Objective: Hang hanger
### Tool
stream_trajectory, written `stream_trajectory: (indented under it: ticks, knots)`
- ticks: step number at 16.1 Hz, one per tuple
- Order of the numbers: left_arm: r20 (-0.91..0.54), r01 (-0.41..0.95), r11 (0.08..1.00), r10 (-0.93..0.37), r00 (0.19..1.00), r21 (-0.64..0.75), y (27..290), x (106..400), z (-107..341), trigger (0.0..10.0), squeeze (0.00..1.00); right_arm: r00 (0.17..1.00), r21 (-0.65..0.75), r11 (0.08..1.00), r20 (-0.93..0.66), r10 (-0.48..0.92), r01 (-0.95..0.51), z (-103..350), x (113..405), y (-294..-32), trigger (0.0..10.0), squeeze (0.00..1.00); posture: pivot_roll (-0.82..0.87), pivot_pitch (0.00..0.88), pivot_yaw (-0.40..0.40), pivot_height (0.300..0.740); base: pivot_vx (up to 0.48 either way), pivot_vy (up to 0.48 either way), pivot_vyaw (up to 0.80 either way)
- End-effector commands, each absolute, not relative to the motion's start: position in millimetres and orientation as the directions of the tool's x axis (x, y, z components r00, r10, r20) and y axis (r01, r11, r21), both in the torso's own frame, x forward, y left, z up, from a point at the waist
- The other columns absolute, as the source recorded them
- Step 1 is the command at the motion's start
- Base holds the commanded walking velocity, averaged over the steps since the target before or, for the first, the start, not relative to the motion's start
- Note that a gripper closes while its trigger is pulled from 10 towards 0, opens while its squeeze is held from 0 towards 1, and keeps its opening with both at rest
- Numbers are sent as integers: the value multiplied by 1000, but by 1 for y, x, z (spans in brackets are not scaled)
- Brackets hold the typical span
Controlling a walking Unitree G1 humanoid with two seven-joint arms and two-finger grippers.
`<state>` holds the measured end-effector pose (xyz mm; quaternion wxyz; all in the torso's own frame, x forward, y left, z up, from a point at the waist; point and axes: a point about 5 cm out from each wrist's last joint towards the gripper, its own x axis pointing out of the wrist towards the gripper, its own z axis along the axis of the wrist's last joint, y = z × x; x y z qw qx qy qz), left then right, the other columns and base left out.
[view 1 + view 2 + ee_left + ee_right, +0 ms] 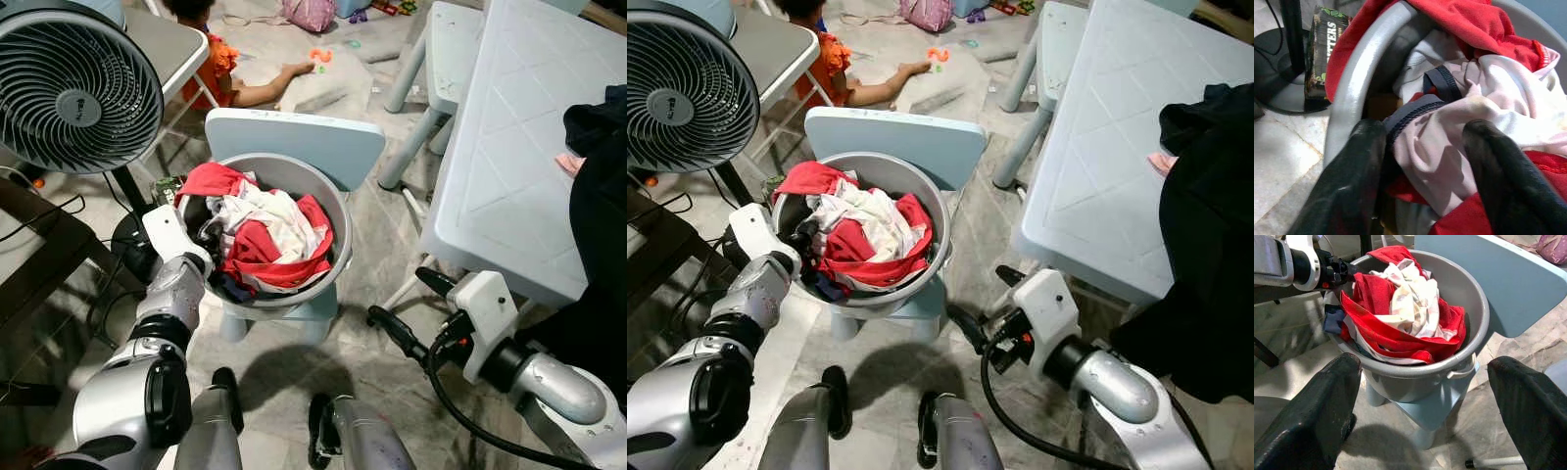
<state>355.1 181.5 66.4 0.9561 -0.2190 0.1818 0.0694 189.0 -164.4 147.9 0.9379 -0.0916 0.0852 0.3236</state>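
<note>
left eye view looks down on a grey plastic bucket (338, 211) heaped with red and white clothes (269, 235), standing on the seat of a small pale blue chair (294, 137) on a marbled floor. the left gripper (1422, 161) reaches in over the bucket's near left rim, and in the left wrist view its fingers (1352, 181) stand apart with a fold of whitish cloth with dark trim (1435, 147) lying between them, one finger close against the inside of the rim; whether they grip the cloth cannot be told. beside the bucket on the floor sits a small dark box with green print (1322, 49), next to the black stand of a fan (78, 88). the right gripper (411, 308) hangs low to the right of the chair, its two black fingers spread wide and holding nothing, pointed toward the bucket. a pale blue table (519, 147) stands on the right with dark cloth (593, 127) at its edge. a person in an orange top (220, 64) sits on the floor beyond the chair. i can't make out a hanger among the clothes.
</note>
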Motion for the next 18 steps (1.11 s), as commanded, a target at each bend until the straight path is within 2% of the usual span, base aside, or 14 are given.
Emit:
stream_trajectory:
  ticks: [1, 2, 3, 4, 5, 7, 12, 18]
  knots:
    - [-469, -220, 886, 2, 883, -409, 170, 344, 46, 10000, 1000, 777, -134, 771, -223, 588, -622, 153, 185, -167, 10000, 0, -314, 287, -154, 740, 0, 0, 0]
    - [-473, -206, 884, -19, 881, -419, 166, 344, 45, 10000, 1000, 776, -139, 769, -227, 589, -624, 154, 184, -168, 10000, 0, -319, 289, -156, 740, 0, 0, 0]
    - [-484, -186, 890, -42, 874, -415, 162, 343, 43, 4431, 0, 774, -141, 767, -231, 590, -626, 154, 182, -169, 10000, 0, -323, 292, -160, 740, 0, 0, 0]
    - [-488, -184, 891, -47, 872, -415, 161, 343, 42, 1725, 0, 772, -144, 764, -236, 590, -628, 154, 182, -169, 10000, 0, -325, 293, -161, 740, 0, 0, 0]
    - [-483, -160, 893, -71, 873, -420, 157, 343, 43, 0, 0, 771, -147, 763, -239, 590, -629, 154, 181, -169, 10000, 0, -329, 293, -163, 740, 0, 0, 0]
    - [-487, -98, 903, -131, 864, -417, 148, 343, 42, 0, 0, 769, -155, 760, -247, 589, -632, 154, 181, -169, 10000, 0, -331, 295, -164, 740, 0, 0, 0]
    - [-499, -95, 908, -135, 856, -408, 147, 340, 38, 0, 0, 766, -160, 756, -256, 589, -635, 155, 178, -169, 10000, 0, -337, 301, -167, 740, 0, 0, 0]
    - [-462, -28, 970, -89, 882, -240, 159, 345, 46, 0, 0, 772, -159, 763, -254, 582, -627, 152, 183, -168, 10000, 0, -316, 296, -161, 740, 0, 0, 0]
